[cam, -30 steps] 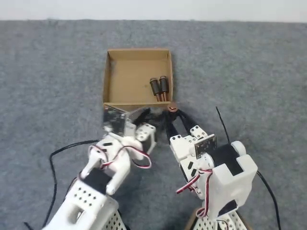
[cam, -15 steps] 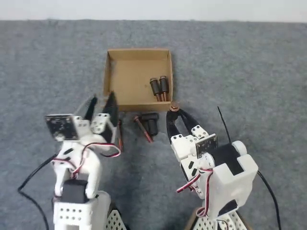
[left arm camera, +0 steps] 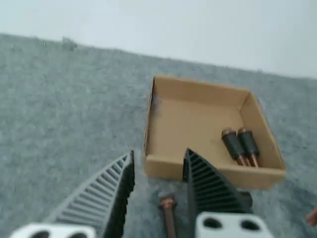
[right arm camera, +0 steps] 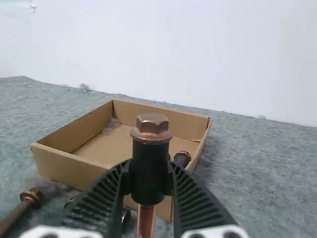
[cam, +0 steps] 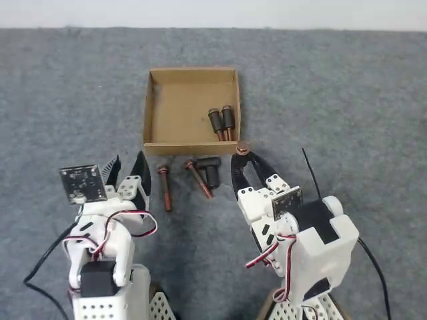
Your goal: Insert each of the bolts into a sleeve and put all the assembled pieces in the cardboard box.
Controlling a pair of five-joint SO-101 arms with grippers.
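Currently the right jaws are clenching a sleeved bolt upright, just outside a front corner of the cardboard box, which is holding two assembled pieces. The left jaws are hanging released beside a loose bolt. Another bolt and two sleeves are lying together on the grey surface.

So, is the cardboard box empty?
No, two sleeved bolts lie side by side inside the cardboard box, close to one side wall.
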